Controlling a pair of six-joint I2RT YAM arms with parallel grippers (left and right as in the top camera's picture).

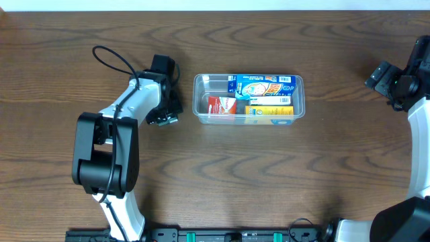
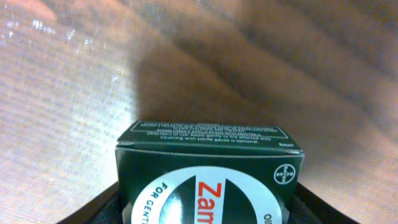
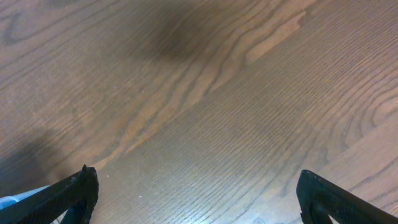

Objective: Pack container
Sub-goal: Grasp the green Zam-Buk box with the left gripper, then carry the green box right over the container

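Observation:
The clear plastic container [image 1: 299, 101] lies in the middle of the table with a blue box [image 1: 263, 85], a red and white box [image 1: 220, 105] and a yellow box [image 1: 270, 111] inside; its left end is bare. My left gripper [image 1: 163, 118] is left of the container, shut on a dark green box [image 2: 208, 162] with a white oval label, held low over the table. My right gripper [image 1: 384, 75] is at the far right edge, open and empty, its fingers [image 3: 198, 193] spread wide over bare wood.
The wooden table [image 1: 269, 175] surrounds the container. The left arm's body [image 1: 107, 154] stands at the front left, its black cable [image 1: 114, 60] looping behind it. The right arm [image 1: 420, 148] runs along the right edge.

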